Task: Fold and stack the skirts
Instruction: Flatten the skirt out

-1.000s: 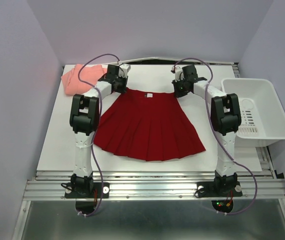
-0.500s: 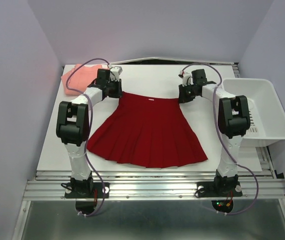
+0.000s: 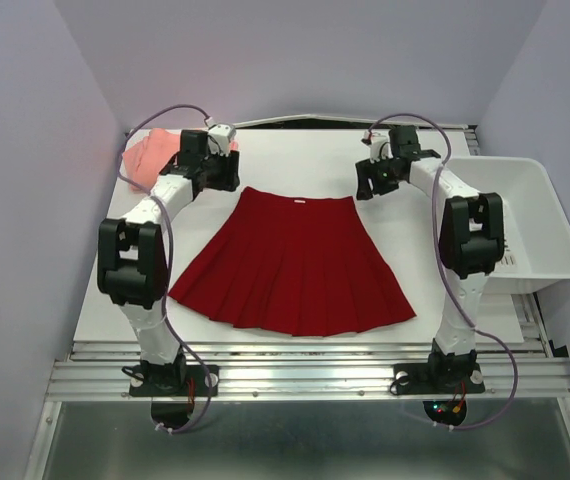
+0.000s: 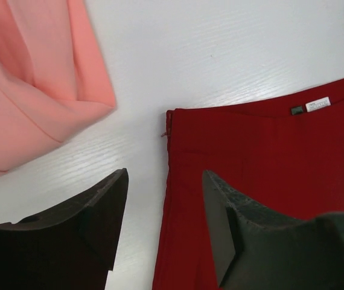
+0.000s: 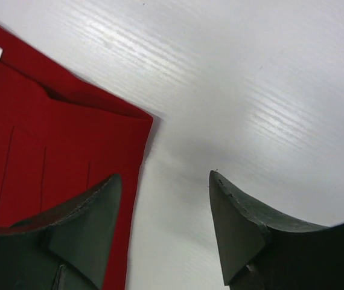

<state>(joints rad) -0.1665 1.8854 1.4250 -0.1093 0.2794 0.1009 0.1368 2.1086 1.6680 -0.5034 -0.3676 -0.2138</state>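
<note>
Hovering at waistband corners of red skirt (image 3: 295, 262), left gripper (image 4: 165, 181) and right gripper (image 5: 165, 180) both spread, empty; spotting bin (image 3: 527, 195) only overhead.

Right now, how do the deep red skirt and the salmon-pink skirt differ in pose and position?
The deep red skirt lies spread flat in a full fan at the table's middle; the salmon-pink skirt sits bunched in folds at the far left corner. The deep red skirt shows whole in the top view; the salmon-pink skirt is partly hidden by the left arm. Both rest on the white table, and neither is gripped.
</note>
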